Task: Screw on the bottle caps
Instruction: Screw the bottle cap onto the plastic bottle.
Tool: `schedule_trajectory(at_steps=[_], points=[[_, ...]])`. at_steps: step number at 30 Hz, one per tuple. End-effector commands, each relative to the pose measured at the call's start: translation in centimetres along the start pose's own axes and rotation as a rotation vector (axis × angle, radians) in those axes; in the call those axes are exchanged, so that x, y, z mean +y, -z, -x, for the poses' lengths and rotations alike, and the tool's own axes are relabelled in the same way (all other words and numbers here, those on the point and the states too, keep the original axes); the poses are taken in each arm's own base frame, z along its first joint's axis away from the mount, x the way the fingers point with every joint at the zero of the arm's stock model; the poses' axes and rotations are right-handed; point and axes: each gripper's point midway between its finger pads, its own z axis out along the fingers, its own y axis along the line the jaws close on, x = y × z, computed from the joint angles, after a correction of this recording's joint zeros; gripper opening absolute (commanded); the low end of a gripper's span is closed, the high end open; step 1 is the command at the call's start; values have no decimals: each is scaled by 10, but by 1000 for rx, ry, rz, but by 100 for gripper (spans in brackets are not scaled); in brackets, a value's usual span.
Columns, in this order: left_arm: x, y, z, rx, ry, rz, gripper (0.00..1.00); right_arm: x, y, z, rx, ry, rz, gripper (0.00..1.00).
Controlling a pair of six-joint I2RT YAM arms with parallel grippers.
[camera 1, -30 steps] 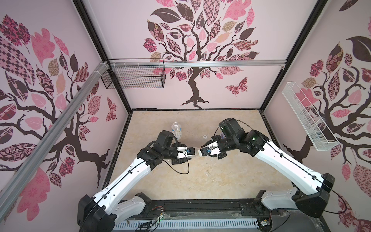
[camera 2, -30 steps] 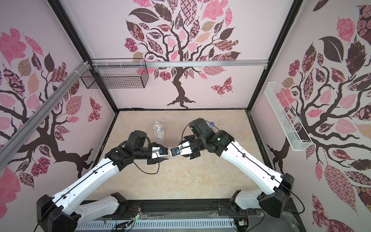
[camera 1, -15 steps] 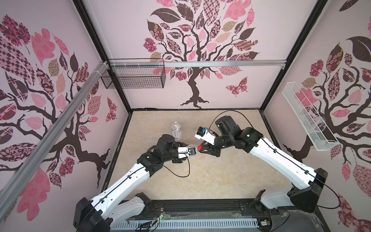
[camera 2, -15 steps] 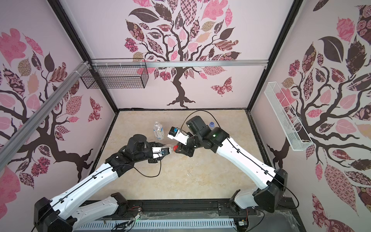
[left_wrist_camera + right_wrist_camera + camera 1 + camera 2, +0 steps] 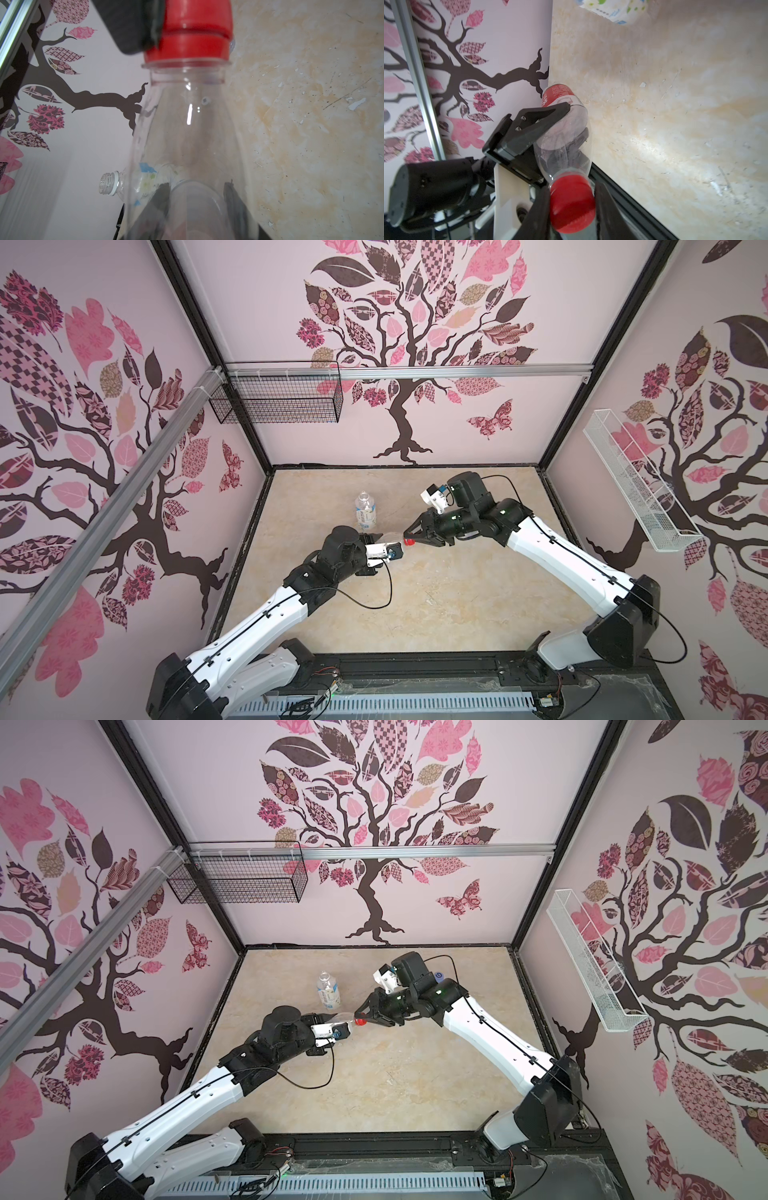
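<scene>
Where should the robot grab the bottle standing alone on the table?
Grip the bottle around its labelled middle, coming in level from the side. It stands upright and round, and its open neck on top must be left free for capping.

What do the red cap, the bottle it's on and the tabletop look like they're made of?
The red cap looks like opaque moulded plastic, smooth with a soft sheen. The bottle seems clear glossy plastic: the wall pattern shows through it, with bright glints. The tabletop looks like beige marbled stone or laminate, matte and scratched; which is unclear.
</scene>
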Motion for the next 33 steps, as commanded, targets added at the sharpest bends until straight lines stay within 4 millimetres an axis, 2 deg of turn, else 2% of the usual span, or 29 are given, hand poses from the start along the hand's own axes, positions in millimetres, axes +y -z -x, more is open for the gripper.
schedule_trajectory(at_steps=[1, 2, 3, 6, 8, 11, 13, 16, 19, 22, 28, 33], points=[[29, 17, 55, -213, -64, 116, 44, -3, -2, 22, -87, -289, 23, 0], [26, 15, 52, -196, -64, 103, 44, 3, 2, 24, -99, -257, 33, 0], [24, 13, 45, -162, -58, 91, 44, 12, 8, 26, -108, -183, 40, 6], [12, 7, 29, -92, -26, 15, 45, 32, 34, 29, -155, 157, -2, 41], [3, 6, 21, -72, 9, -48, 45, 40, 53, 26, -196, 422, -39, 55], [-7, 8, 13, -79, 66, -145, 44, 42, 78, 12, -241, 847, -90, 62], [-13, 12, 12, -88, 80, -202, 45, 38, 87, -5, -231, 1129, -96, 65], [-19, 16, 17, -108, 74, -274, 45, 23, 90, -32, -178, 1514, -91, 66], [-22, 17, 24, -128, 76, -321, 45, 18, 86, -38, -171, 1763, -104, 64], [-23, 18, 32, -160, 81, -349, 45, 16, 72, -42, -112, 1979, -178, 64], [-21, 22, 42, -200, 90, -372, 45, 23, 50, -49, -75, 2234, -188, 63], [-22, 24, 46, -221, 98, -380, 45, 20, 40, -59, 7, 2296, -115, 54]])
